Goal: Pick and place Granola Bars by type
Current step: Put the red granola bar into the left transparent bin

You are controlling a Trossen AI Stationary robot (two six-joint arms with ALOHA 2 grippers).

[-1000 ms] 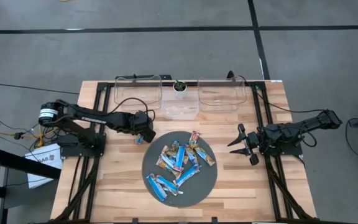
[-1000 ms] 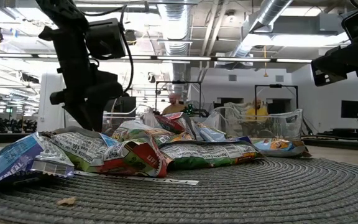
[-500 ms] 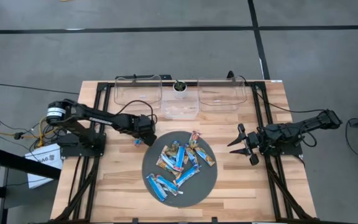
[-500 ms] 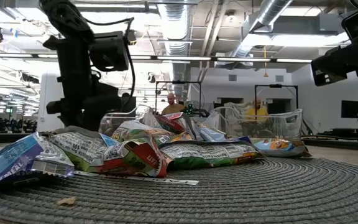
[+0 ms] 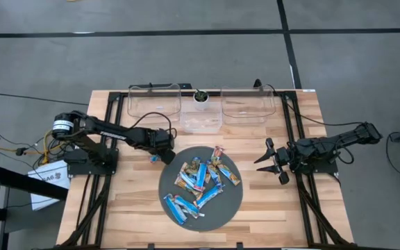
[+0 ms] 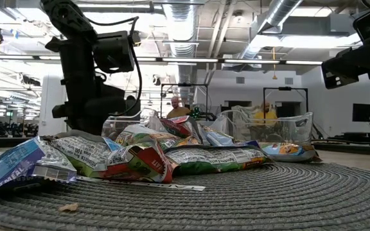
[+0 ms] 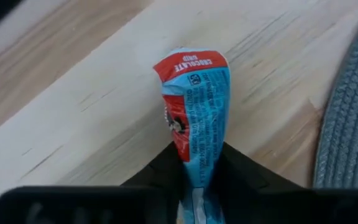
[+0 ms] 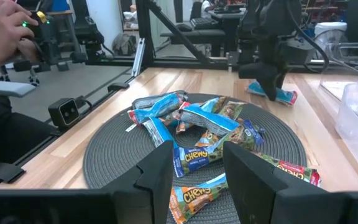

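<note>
Several granola bars (image 5: 198, 182), blue, blue-and-white and tan, lie heaped on a round grey woven mat (image 5: 224, 208); the heap also shows in the right wrist view (image 8: 197, 127) and the low view (image 6: 153, 151). My left gripper (image 5: 161, 154) is just left of the mat, low over the wood, shut on a blue bar with a red end (image 7: 194, 99). That bar also shows in the high view (image 5: 154, 158) and in the right wrist view (image 8: 278, 94). My right gripper (image 5: 272, 161) is open and empty to the right of the mat (image 8: 201, 180). My left gripper pinches the blue bar around its middle (image 7: 194, 163) between its two fingers. The fingers come down at a slant from the table's left side. The bar reaches out beyond the fingertips, its red end (image 7: 190, 65) down at the wooden table top beside the mat.
Three clear bins stand along the far edge: left (image 5: 155, 101), middle (image 5: 201, 119), right (image 5: 247, 104). A small plant pot (image 5: 201, 97) stands behind the middle one. Dark rails run down both table sides. A person's hand (image 8: 5, 25) shows beyond the table.
My left gripper has gone down toward the table beside the mat's left rim, and has shut on the blue bar, and the arm has stretched out lower. The bar was already lying on the wood.
</note>
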